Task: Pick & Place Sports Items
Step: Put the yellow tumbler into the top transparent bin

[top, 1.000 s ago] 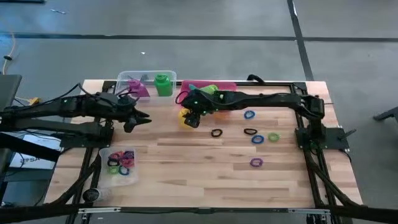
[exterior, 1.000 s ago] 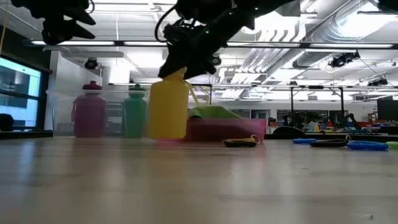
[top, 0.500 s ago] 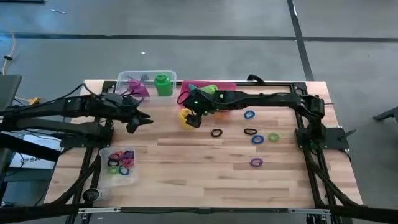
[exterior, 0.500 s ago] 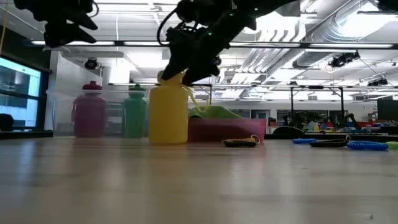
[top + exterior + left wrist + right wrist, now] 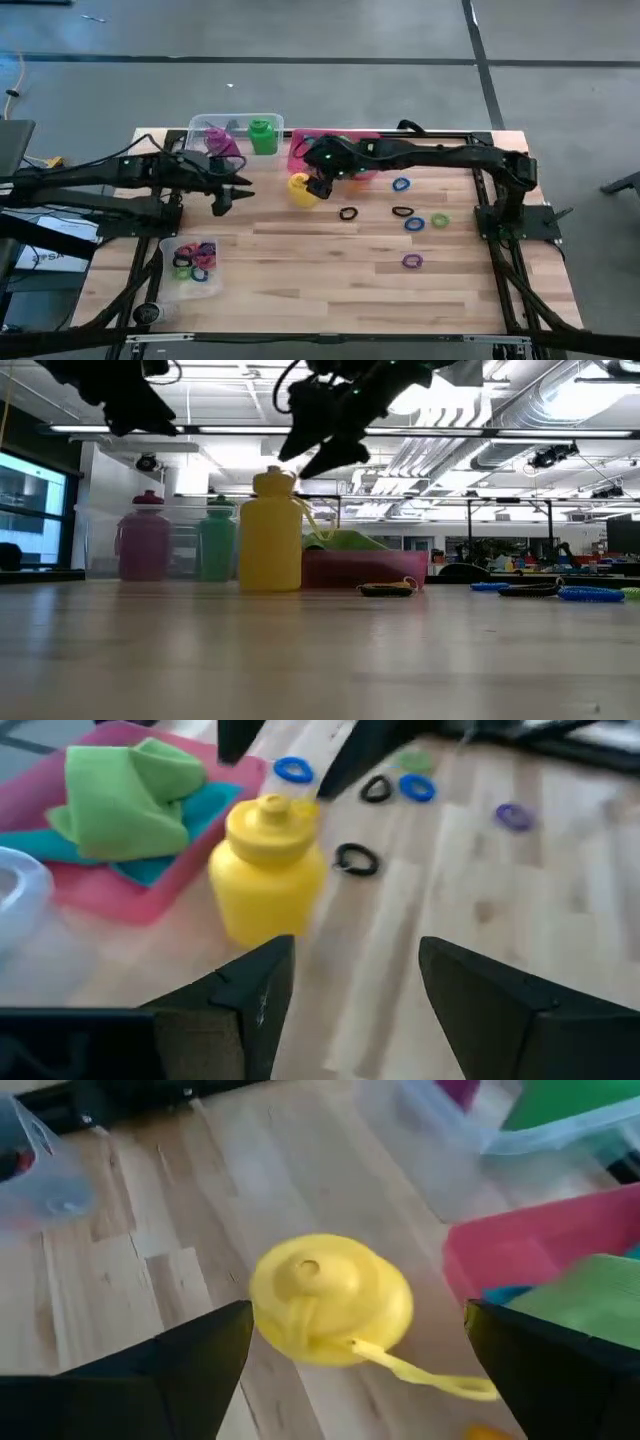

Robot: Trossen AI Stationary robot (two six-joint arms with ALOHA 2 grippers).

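Observation:
A yellow bottle stands upright on its base on the table, in front of the pink tray. My right gripper hangs open just above and beside the bottle's cap, touching nothing; in the low view it is clear of the cap. My left gripper is open and empty to the left of the bottle, which shows ahead of it. A purple bottle and a green bottle stand in a clear tub. A green cloth lies on a teal cloth in the tray.
The pink tray stands behind the yellow bottle, with the clear tub to its left. Several coloured rings lie loose at the right, among them a black one and a purple one. A second clear tub with rings stands near left.
My right gripper has set the yellow bottle down upright on the table, let go of its top and risen clear of it, shifting a little toward the table's right. My left gripper has moved toward the table's right, closer to the bottle.

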